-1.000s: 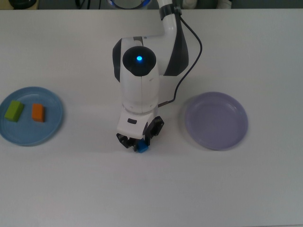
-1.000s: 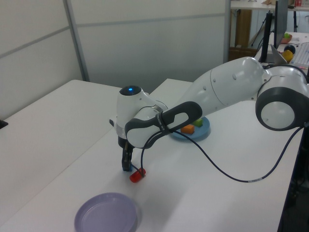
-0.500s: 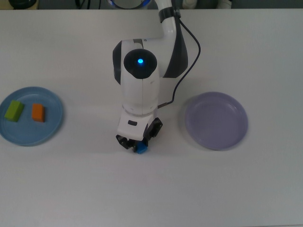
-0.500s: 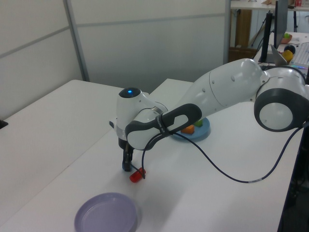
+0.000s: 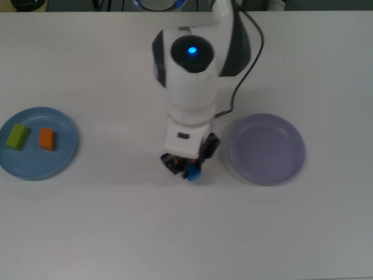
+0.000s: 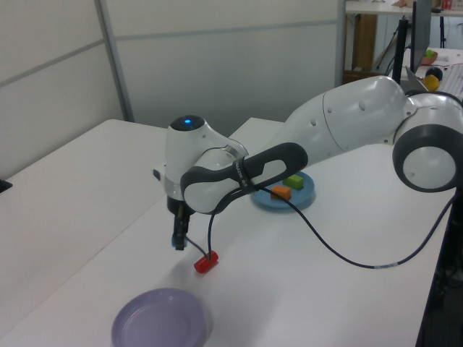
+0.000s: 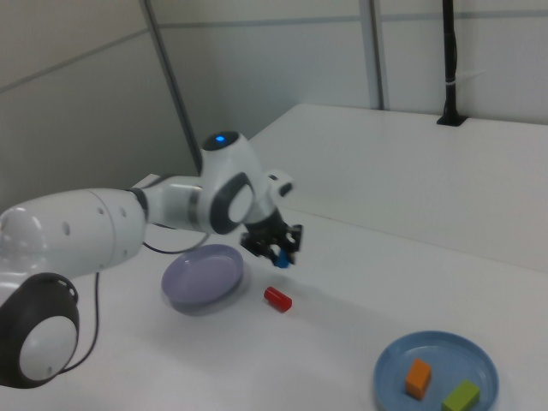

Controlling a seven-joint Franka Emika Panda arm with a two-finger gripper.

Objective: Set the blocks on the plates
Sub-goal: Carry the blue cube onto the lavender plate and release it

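Four small blocks in all: one orange block point(image 5: 46, 139); one lime-green block point(image 5: 17, 136); one red block point(image 7: 277, 299); one blue cube point(image 5: 193, 172); two round plates: one light blue plate point(image 5: 64, 151), one lavender plate point(image 5: 266, 149); one white table point(image 5: 186, 233); one robot arm point(image 6: 340, 126) with one gripper point(image 5: 182, 168).

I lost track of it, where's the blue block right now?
The blue block is in the gripper, lifted off the table, just beside the purple plate on the top view's left; the red block lies below it.
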